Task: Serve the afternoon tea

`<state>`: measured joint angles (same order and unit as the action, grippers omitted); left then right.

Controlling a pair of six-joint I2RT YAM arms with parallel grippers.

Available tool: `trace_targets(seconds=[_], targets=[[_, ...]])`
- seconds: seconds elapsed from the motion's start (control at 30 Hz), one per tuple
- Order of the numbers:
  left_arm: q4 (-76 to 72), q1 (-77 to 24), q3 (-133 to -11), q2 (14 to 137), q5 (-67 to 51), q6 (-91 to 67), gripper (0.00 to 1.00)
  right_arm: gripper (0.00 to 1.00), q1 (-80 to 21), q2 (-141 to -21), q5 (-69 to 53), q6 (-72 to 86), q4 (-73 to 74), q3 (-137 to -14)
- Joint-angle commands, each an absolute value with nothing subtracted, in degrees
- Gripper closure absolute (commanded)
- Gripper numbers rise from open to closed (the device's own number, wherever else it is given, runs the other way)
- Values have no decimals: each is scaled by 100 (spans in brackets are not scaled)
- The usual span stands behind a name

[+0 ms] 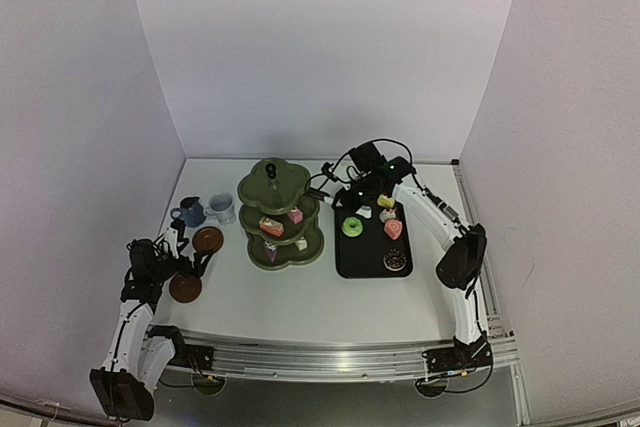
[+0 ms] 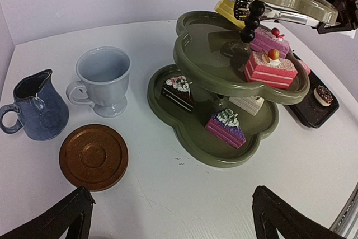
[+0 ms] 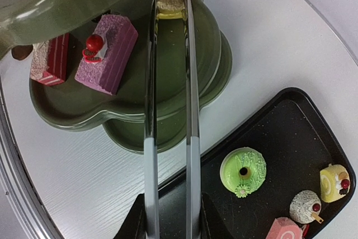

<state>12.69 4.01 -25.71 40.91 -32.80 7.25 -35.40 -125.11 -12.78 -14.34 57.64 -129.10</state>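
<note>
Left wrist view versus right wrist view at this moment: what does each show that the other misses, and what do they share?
Only the left wrist view: the dark-blue jug, the pale cup, a brown saucer and the purple cake on the bottom tier.
Only the right wrist view: the green doughnut and the yellow roll cake.
Both: the olive-green stand, the pink cherry-topped cake on its middle tier, the black tray, and the metal tongs pinching a yellow cake.

Glossy olive stand [image 2: 235,163], shiny metal tongs [image 3: 150,110], matt black tray [image 3: 291,132], wooden-looking saucer [image 2: 93,157].
</note>
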Motion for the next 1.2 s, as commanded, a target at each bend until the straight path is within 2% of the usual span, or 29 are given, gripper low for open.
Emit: trace_targets(seconds=[0.0,0.13,0.23,0.7,1.07,1.17], targets=[[1265,389,-2598,4081,-3308,762,1,92,-3574,-12516,-1531,-1328,5330,-13170],[1259,392,-2591,4078,-3311,768,1,74,-3582,-12529,-1622,-1327,5301,-13143],[1255,397,-2588,4078,-3312,768,1,67,-3585,-12509,-1667,-1328,5291,-13136],[1245,391,-2585,4103,-3319,771,1,65,-3577,-12235,-1273,-1151,5220,-12960],[1244,395,-2576,4121,-3341,766,1,66,-3577,-11677,-651,-432,4929,-12285],[1233,391,-2572,4131,-3354,767,1,66,-3581,-11504,-856,-233,4775,-12101]])
